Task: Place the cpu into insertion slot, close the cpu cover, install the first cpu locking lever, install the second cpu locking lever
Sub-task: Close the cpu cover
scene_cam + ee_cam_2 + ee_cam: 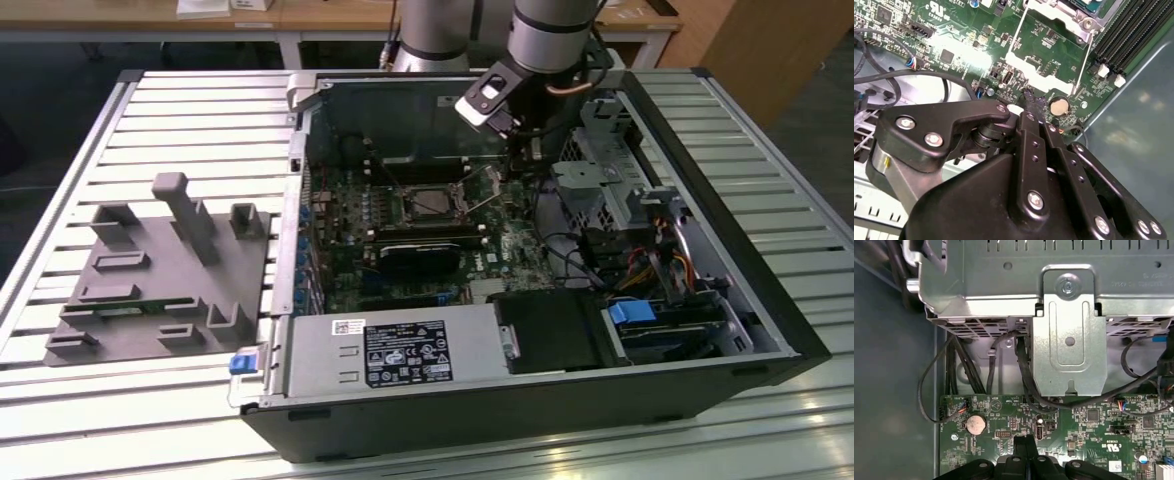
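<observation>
Claw closed, fingers pressed together with nothing seen between them, tip just beside the edge of the cpu cover. Cover is swung open. The cpu sits in the insertion slot, inside the computer case on the counter.

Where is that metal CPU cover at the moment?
In the exterior view the cpu cover sits open on the insertion slot's right side, by the gripper.
</observation>
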Motion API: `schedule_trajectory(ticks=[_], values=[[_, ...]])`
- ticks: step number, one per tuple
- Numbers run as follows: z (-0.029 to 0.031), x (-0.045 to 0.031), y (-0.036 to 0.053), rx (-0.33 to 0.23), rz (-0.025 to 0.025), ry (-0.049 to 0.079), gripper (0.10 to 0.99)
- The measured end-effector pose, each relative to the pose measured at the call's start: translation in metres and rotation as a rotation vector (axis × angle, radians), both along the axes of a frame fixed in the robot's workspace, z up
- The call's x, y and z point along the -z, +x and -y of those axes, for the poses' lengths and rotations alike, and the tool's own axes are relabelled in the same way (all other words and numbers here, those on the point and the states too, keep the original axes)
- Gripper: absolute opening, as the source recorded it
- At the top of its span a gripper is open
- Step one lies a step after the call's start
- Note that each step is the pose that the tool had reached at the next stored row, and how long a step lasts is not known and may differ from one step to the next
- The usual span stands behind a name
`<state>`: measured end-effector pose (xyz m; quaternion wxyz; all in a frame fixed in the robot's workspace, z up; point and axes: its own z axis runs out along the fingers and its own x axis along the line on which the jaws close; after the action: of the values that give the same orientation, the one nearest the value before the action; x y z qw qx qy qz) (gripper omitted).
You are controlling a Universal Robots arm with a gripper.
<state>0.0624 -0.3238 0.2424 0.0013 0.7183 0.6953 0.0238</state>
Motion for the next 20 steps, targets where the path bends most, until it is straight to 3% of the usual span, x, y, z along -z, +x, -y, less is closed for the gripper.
schedule_trajectory(ticks=[6, 11, 12, 13, 18, 19, 20], values=[[0.0000, 0.0061, 0.0004, 0.000, -0.0081, 0.000, 0.106], [0.0000, 0.0061, 0.0005, 0.000, -0.0091, 0.000, 0.106], [0.0000, 0.0062, 0.0006, 0.000, -0.0147, 0.000, 0.106], [0.0000, 0.0063, 0.0008, 0.000, -0.0271, 0.000, 0.106], [0.0000, 0.0067, 0.0030, 0.000, -0.1169, -0.004, 0.106], [0.0000, 0.0068, 0.0033, 0.000, -0.1320, -0.005, 0.106], [0.0000, 0.0068, 0.0033, 0.000, -0.1331, -0.004, 0.106]])
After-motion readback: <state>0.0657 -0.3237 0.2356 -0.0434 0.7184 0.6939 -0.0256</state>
